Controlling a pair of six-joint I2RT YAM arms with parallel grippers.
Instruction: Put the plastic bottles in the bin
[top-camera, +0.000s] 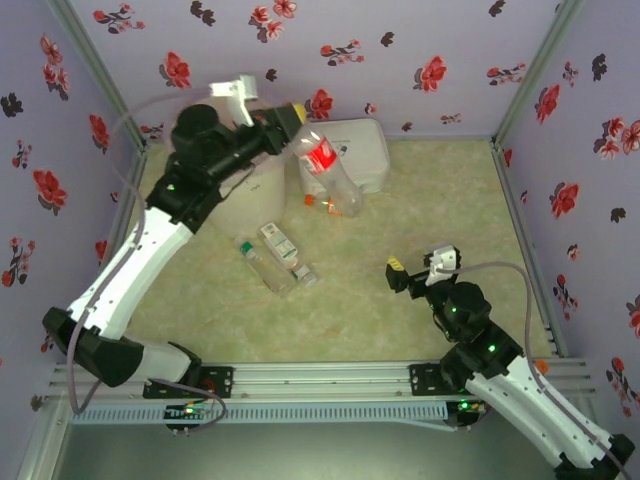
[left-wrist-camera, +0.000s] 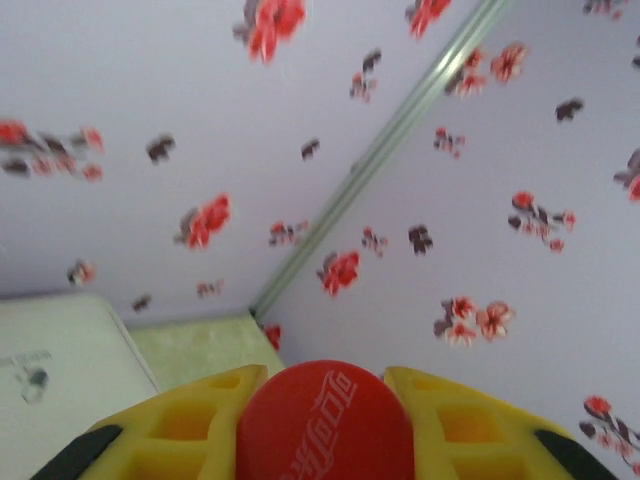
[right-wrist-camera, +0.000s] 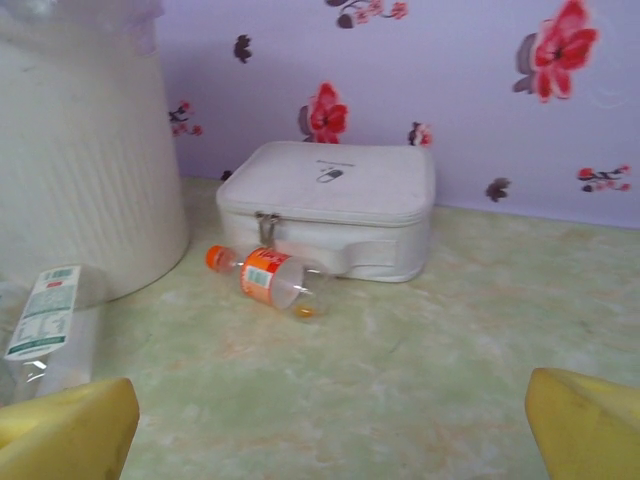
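Toward twelve o'clock, the left gripper is clamped on a clear plastic bottle with a red label, held aloft, apparently to clear the rim of the tall cream-white round bin at its eight o'clock. The right gripper hovers, jaws spread, at four o'clock over the mottled pale-green tabletop, enclosed by lilac walls with red flowers.

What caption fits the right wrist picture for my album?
An orange-capped bottle lies on its side in front of a white case, the cream bin standing to the left.
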